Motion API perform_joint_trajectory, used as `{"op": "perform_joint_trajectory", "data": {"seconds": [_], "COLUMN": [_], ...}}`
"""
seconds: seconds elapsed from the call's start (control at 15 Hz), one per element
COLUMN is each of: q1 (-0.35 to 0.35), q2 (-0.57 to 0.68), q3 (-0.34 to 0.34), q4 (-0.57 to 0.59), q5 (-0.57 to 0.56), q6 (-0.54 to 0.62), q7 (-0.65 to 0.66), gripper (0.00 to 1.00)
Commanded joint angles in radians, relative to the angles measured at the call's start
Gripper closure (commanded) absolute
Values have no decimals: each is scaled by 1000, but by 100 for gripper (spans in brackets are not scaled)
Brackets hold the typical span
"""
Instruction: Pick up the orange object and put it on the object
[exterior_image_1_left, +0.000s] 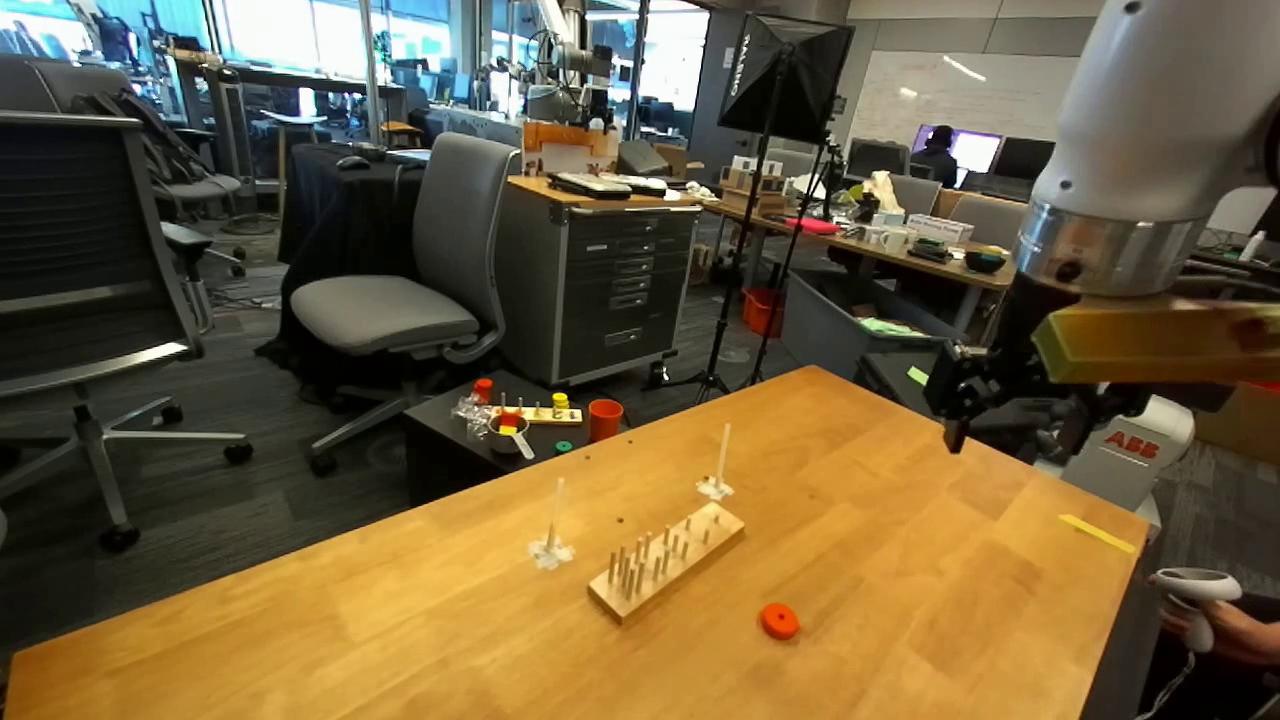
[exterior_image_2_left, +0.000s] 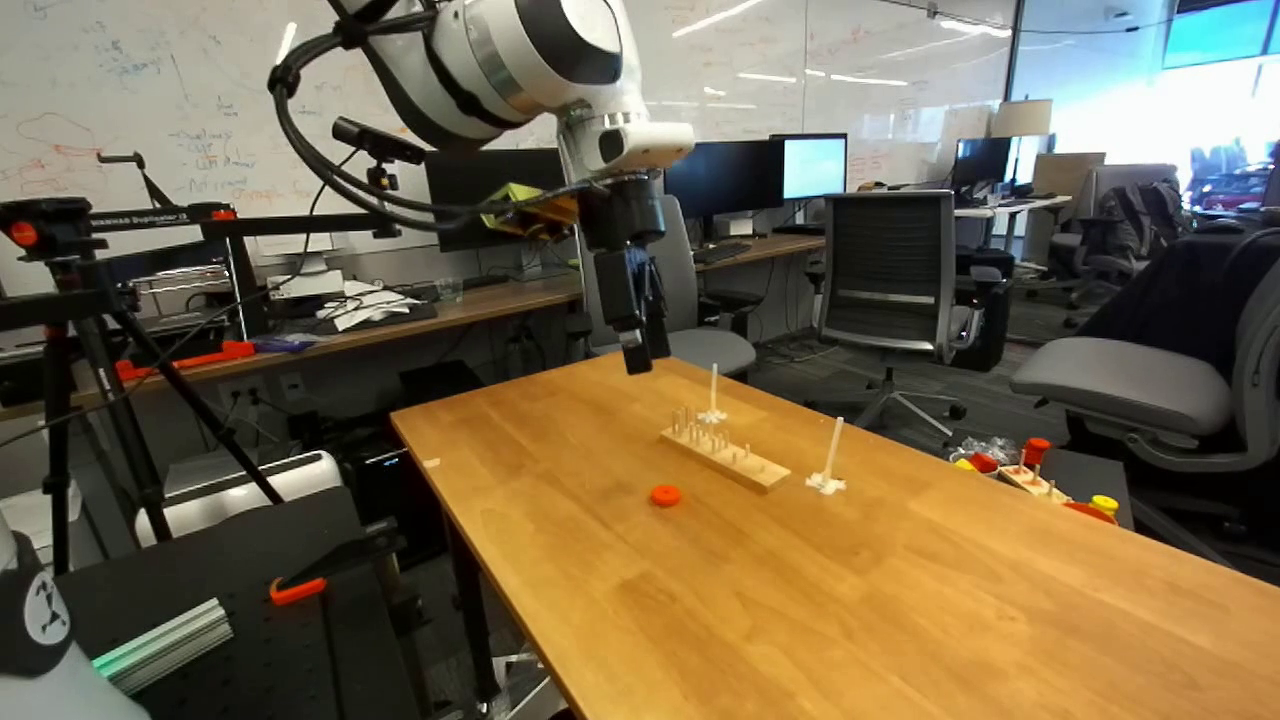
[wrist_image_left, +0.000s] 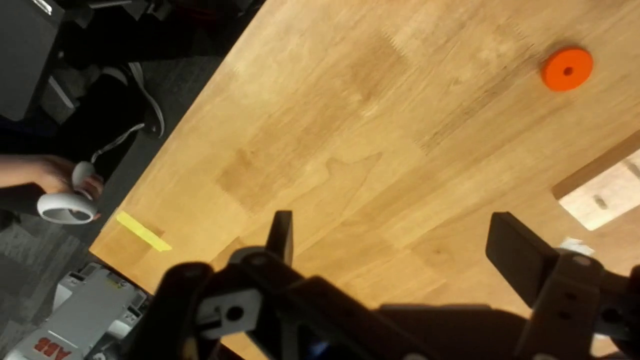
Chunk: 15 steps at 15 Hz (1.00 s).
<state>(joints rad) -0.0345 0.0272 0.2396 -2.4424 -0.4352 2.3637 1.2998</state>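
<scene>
Disc (wrist_image_left: 565, 61), orange-red, round, flat, with a small central hole; lies on a brown varnished wooden table (exterior_image_1_left: 900, 600), near the long side of a pale wooden strip-shaped stand (exterior_image_1_left: 672, 573) with thin upright pegs (exterior_image_1_left: 632, 583), not touching it. Handling, by judgement: light, stiff, probably plastic, hard to break; its smooth edge may let it skid or turn if met on one side only. Suggested hold: opposite points of the rim, across the full diameter, taken almost at tabletop level since the piece is low, the hole left free for a peg. Gripper (wrist_image_left: 392, 230), black, two-fingered: jaws spread wide, nothing held, well above the table and apart from the disc. Wrist view: gives the clearest sight of the hole and of the gap between the jaws, but crops the stand to one end. Both exterior views: supply the whole stand, its pegs taller toward one end, and two slender pale upright rods (exterior_image_1_left: 722, 457) with whitish feet, neither recognisable from the wrist. In an exterior view the fingers (exterior_image_2_left: 636, 352) stand one partly before the other, so their spread is hard to judge there. Fit of hole to pegs cannot be told.
</scene>
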Motion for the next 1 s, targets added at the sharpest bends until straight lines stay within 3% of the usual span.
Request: {"op": "perform_joint_trajectory", "data": {"seconds": [0.0,0.4,0.93], "q1": [73,115,156], "q2": [107,107,436], "q3": [-71,-104,-212], "q4": [65,57,238], "q5": [-14,5,48], "q6": [-16,-2,63], "q7": [62,23,86], "gripper": [0,0,0]}}
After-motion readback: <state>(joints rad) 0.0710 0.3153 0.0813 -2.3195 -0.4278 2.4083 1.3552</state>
